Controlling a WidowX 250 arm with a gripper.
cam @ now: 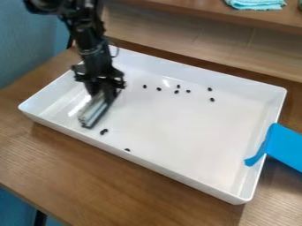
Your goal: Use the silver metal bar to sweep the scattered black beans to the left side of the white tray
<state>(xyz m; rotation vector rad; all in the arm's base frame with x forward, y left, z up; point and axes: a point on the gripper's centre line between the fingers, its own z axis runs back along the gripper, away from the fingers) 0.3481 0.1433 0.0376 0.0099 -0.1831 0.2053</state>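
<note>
The gripper (93, 115) hangs down inside the left part of a white tray (171, 128), its lower end close to the tray's front-left wall. A pair of small black beans or pellets (103, 131) lies just right of the gripper's lower end. One more black piece (126, 149) is near the front wall. Several others are scattered toward the back, among them a black piece (159, 89) left of centre and another black piece (212, 99) farther right.
A blue flat piece (285, 148) lies across the tray's right rim, its edge inside. The tray rests on a brown wooden table (106, 185). Behind it rises a wooden shelf (194, 14) with a folded turquoise cloth (256, 4) on top.
</note>
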